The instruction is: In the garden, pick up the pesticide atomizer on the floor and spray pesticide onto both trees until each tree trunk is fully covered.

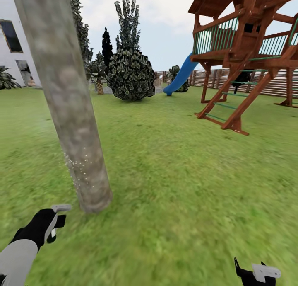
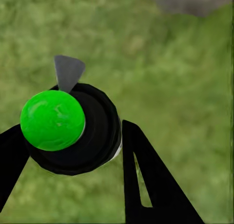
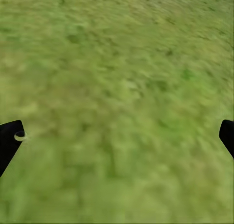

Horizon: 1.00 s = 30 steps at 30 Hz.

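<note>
Atomizer in your left gripper, aimed at the near trunk

The pesticide atomizer [image 2: 68, 129] sits clamped between your left gripper's [image 1: 53, 224] fingers, nozzle toward the tree trunk [image 1: 68, 107] just beside it on the lawn [image 1: 178, 186]; pale specks low on the bark look like spray, probably. Your right gripper [image 3: 117, 136] hangs spread and empty over grass, clear of the work.

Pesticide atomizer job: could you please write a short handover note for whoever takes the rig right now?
Left gripper: shut on the pesticide atomizer, aimed toward the tree trunk.
Right gripper: open, empty, over the grass.
Done: atomizer picked up; white droplets speckle the lower trunk.
Left: most of this trunk looks unsprayed, so keep covering it. I cannot pick out the second tree here; find it and spray it too.
</note>
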{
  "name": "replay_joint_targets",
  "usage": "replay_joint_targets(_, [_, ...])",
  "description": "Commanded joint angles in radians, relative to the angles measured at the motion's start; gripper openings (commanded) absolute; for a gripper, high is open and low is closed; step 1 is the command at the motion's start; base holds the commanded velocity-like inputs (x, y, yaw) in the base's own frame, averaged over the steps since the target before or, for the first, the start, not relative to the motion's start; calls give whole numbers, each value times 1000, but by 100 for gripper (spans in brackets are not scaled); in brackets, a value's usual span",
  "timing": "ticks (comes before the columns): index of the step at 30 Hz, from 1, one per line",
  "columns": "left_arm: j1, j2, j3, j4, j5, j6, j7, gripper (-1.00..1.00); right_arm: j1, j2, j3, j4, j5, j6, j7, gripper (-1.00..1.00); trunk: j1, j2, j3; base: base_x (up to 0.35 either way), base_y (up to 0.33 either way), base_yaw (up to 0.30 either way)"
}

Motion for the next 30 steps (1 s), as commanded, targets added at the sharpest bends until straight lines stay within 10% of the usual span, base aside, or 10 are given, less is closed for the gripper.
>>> replay_joint_targets(1, [0, -8, 0, 1, -2, -8, 2, -100, 0, 0, 0, 0, 0, 0, 0, 100, 0, 0, 0, 234, -194, 275])
replay_joint_targets(7, [0, -49, -6, 4, -7, -25, 10, -100, 0, 0, -1, -1, -1, 0, 0, 100, 0, 0, 0, 236, -192, 225])
replay_joint_targets(30, [1, -55, -4, 78, 2, -98, 50, -100, 0, 0, -1, 0, -1, 0, 0, 100, 0, 0, 0, 174, -207, 148])
